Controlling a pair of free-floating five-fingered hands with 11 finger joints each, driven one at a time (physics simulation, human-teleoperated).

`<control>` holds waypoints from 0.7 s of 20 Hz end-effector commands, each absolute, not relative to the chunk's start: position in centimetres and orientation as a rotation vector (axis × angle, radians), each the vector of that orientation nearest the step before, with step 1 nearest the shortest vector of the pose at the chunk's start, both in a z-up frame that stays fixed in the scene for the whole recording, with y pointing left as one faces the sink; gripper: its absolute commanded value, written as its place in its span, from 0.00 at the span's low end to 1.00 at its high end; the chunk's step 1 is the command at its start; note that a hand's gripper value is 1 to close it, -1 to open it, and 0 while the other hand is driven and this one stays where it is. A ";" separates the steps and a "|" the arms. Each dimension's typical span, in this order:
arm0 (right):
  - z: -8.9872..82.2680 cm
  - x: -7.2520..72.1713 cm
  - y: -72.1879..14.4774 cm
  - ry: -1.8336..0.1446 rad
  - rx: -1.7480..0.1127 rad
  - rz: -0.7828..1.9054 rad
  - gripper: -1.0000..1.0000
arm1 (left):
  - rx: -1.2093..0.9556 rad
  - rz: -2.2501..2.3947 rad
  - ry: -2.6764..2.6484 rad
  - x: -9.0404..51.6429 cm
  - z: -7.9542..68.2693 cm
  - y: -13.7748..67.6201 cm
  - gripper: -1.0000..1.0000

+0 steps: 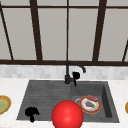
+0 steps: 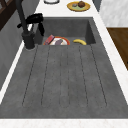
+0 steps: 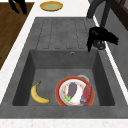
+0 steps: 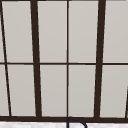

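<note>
My right hand [image 1: 76, 74] hovers just right of the black faucet [image 1: 67, 72], fingers spread and relaxed; whether it touches the faucet I cannot tell. It appears beside the faucet's base in the right side view [image 3: 101, 36] and next to the faucet post in the left side view [image 2: 35, 19]. My left hand [image 1: 31, 113] hangs open over the sink's front left corner, holding nothing, and shows at the far end in the right side view [image 3: 17, 6]. In the basin lies a red-rimmed plate [image 3: 60, 96] with an eggplant [image 3: 72, 89] and a red packet [image 3: 85, 93], beside a banana [image 3: 38, 95].
A big red ball [image 1: 67, 115] sits low in the front view, before the sink's front edge. A yellow plate [image 1: 5, 108] rests on the left counter. Another plate [image 2: 72, 7] with food stands on the right counter. The grooved drainboard [image 2: 62, 75] fills the sink's left half.
</note>
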State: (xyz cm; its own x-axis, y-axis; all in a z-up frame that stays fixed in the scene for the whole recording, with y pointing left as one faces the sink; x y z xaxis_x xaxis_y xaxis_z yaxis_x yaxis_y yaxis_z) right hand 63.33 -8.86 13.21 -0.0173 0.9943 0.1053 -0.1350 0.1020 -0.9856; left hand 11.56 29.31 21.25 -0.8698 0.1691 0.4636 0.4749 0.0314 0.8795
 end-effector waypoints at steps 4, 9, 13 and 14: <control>11.0 65.9 -8.3 -1.111 -1.123 1.228 0.00 | -0.665 -1.926 -2.075 11.6 21.3 29.3 0.50; 10.8 66.6 -8.9 -1.054 -1.107 1.230 1.00 | -0.665 -1.926 -2.075 11.6 21.3 29.3 0.50; 10.9 64.5 -12.0 -1.166 -1.035 1.156 1.00 | -0.665 -1.926 -2.075 11.6 21.3 29.3 0.50; 10.8 64.4 -12.5 -1.185 -1.011 1.167 1.00 | -0.665 -1.926 -2.075 11.6 21.3 29.3 0.50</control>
State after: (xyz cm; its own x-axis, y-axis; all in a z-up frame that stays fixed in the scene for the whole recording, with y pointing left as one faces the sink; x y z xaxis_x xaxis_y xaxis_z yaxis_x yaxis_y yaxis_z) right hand 64.57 -10.09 13.21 -0.0154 0.9964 0.0837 -0.1668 0.0799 -0.9827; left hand 11.56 29.31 21.25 -0.8698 0.1691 0.4636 0.4749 0.0314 0.8795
